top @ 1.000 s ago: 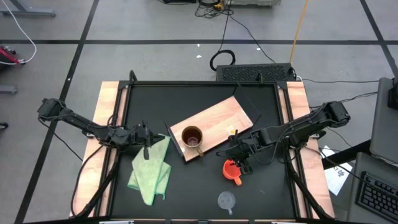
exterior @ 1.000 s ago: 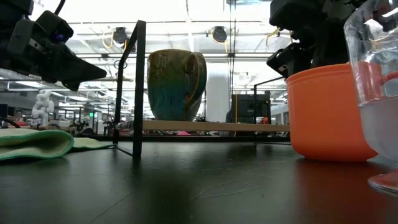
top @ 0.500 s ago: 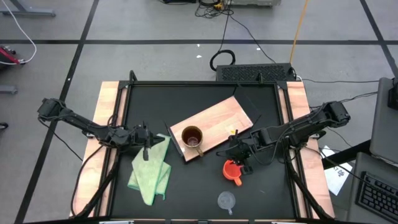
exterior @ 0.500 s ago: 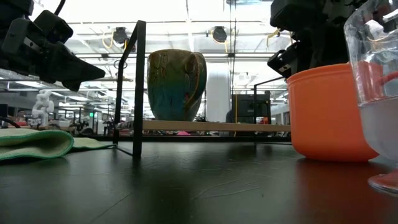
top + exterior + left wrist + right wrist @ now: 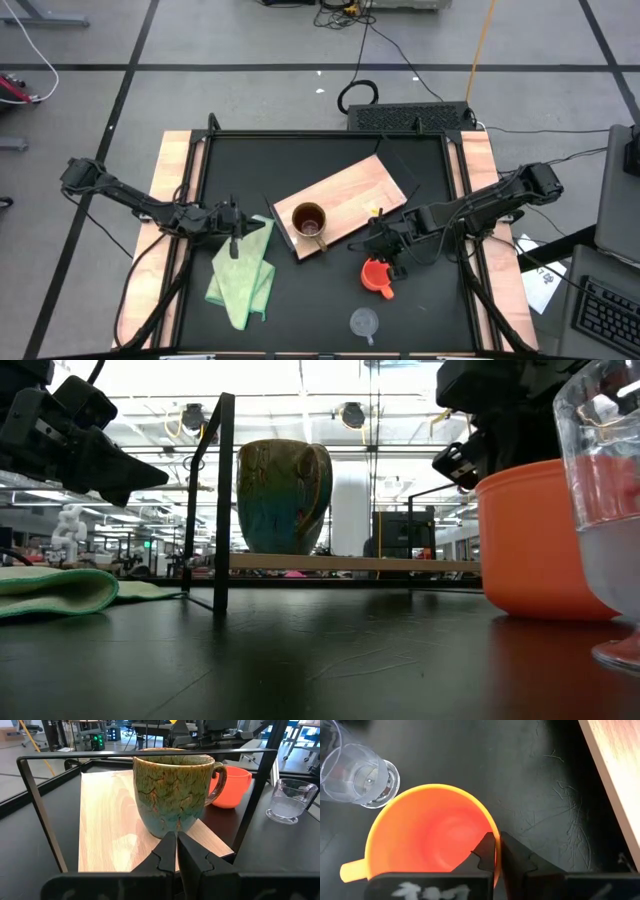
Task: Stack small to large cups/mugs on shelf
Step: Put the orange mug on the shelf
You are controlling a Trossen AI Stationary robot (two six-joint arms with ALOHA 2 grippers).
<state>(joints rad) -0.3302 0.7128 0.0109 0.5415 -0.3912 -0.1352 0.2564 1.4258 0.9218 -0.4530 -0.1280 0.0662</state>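
Right hand (image 5: 495,851) clamped on orange mug (image 5: 427,837) rim (empty); left hand (image 5: 176,851) together; brown mug (image 5: 309,221) on shelf (image 5: 350,195).

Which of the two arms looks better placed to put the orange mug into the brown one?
The right. Its right gripper already pinches the orange mug by the rim, near the brown mug. The left gripper waits shut over the green cloth.

Your large mug (image 5: 308,220) sits on the shelf (image 5: 342,203); the small mug (image 5: 377,276) sits right of it, the glass cup (image 5: 364,322) nearest you.

Brown mug (image 5: 284,496) upright on shelf (image 5: 345,563); orange mug (image 5: 545,540) nearer.
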